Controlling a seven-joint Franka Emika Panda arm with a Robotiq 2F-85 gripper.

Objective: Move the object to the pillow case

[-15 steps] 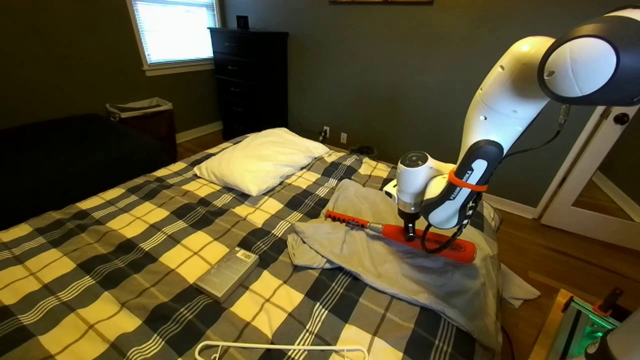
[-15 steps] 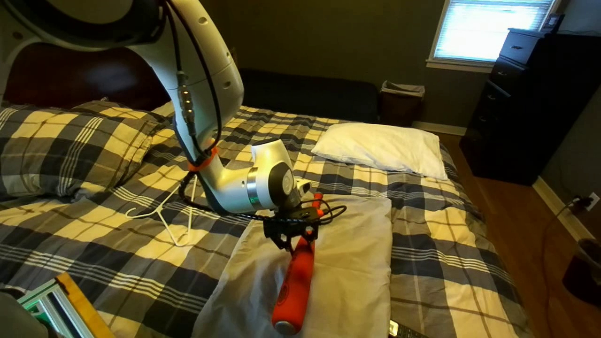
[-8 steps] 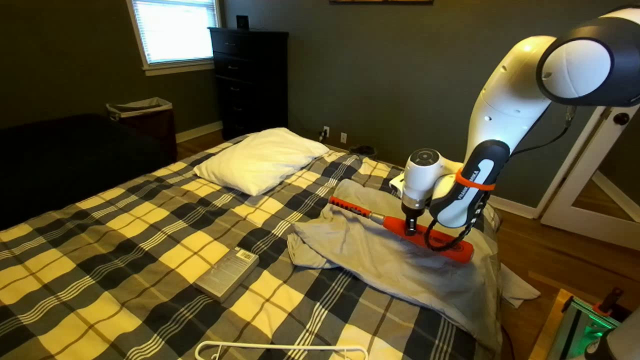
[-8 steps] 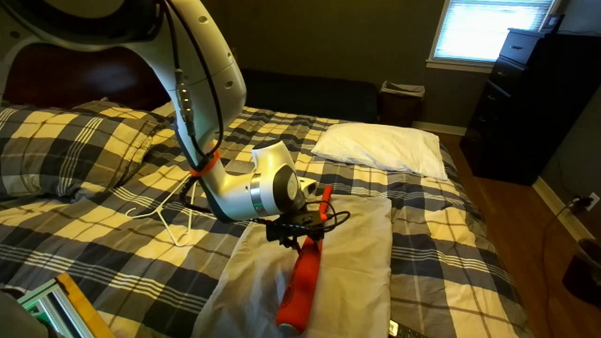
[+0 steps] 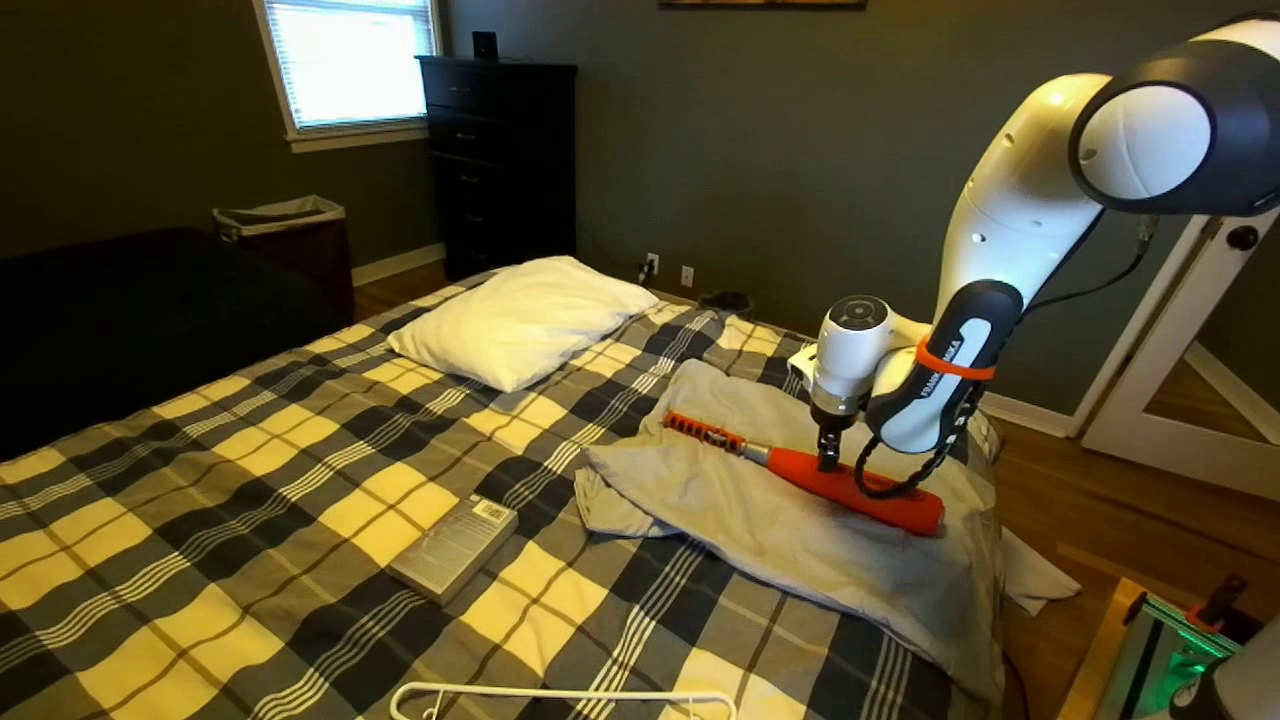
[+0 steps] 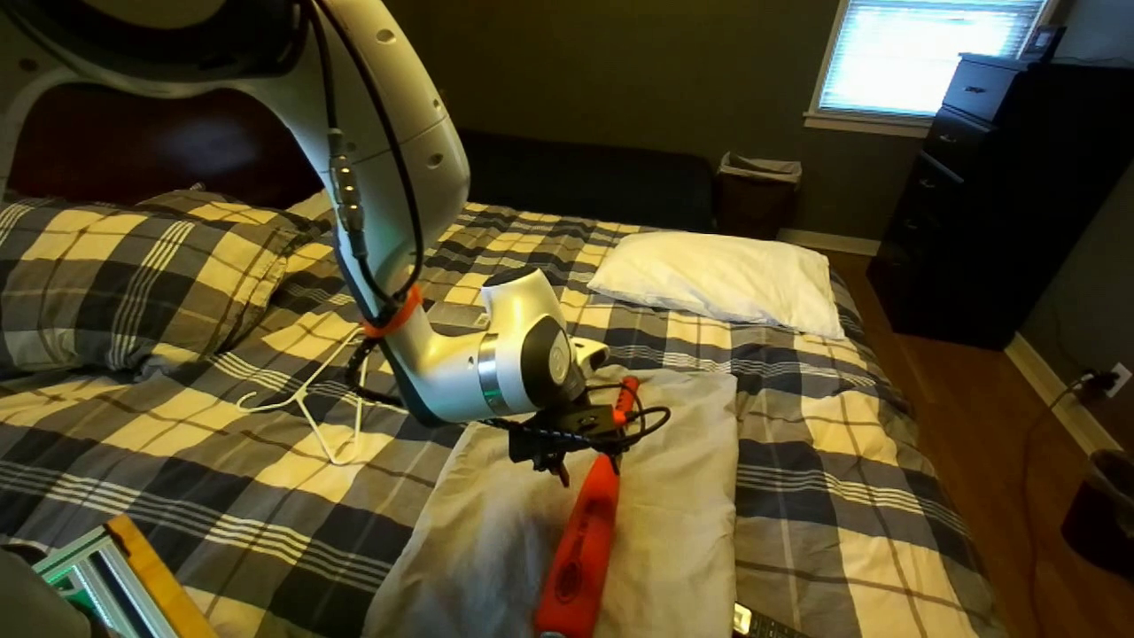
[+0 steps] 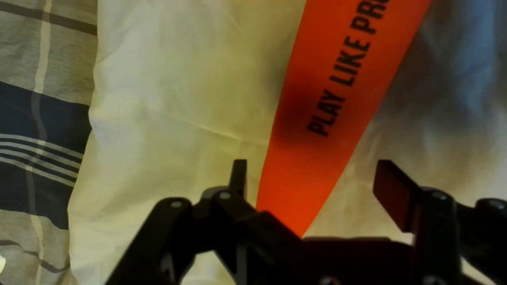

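The object, a long orange-red stick-like tool with a wide head [image 5: 850, 490], lies on the pillow case [image 5: 720, 515], a wrinkled beige-grey cloth. In an exterior view the wide part of the object [image 6: 583, 545] points toward the camera, and its thin handle runs back under the wrist. Black lettering shows on the object [image 7: 348, 75] in the wrist view. My gripper [image 7: 311, 168] stands open around it, with cloth visible between the object and the finger on each side. From outside, the gripper [image 5: 828, 462] points down just over the object's narrower middle.
A white pillow [image 5: 525, 320] rests farther back on the plaid bedspread [image 5: 250, 520]. A grey box [image 5: 455, 550] and a white hanger [image 6: 306, 403] lie on the bed. A dark remote [image 6: 764, 625] is beside the cloth's edge.
My gripper has opened and let go of the object. The object first shifted with the gripper, then its handle end dropped down onto the cloth. The arm has moved slightly.
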